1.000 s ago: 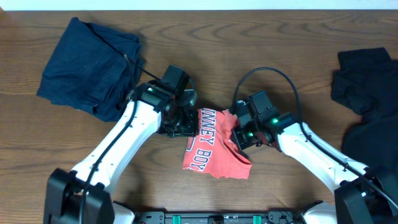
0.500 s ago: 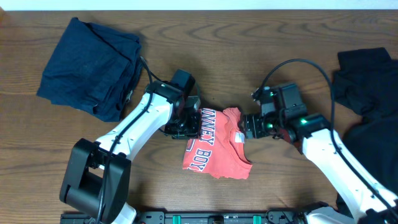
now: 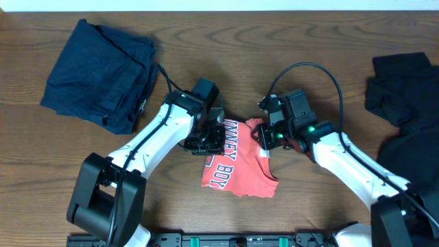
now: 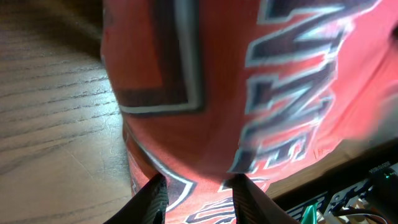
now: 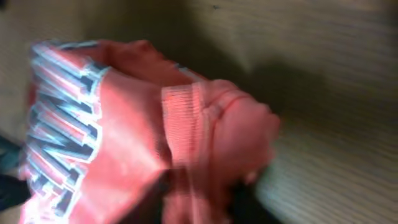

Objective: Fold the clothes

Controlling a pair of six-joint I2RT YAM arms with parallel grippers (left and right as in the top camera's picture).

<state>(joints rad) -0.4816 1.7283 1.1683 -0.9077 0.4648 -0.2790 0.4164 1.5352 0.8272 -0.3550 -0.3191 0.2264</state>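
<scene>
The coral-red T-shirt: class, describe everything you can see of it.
The coral-red T-shirt looks like soft cotton, with block lettering and a ribbed collar. It lies crumpled on the wooden table. The left gripper is part open over its lettered edge; the right gripper is still part open by the collar.

- T-shirt (image 3: 236,165) lies mid-bench (image 3: 226,41), toward the near edge.
- At its far-left corner, the left pincer (image 3: 208,139); at its far-right corner, the right pincer (image 3: 265,137).
- Far left: one garment (image 3: 99,72).
- Right edge: a heap (image 3: 405,103).
</scene>
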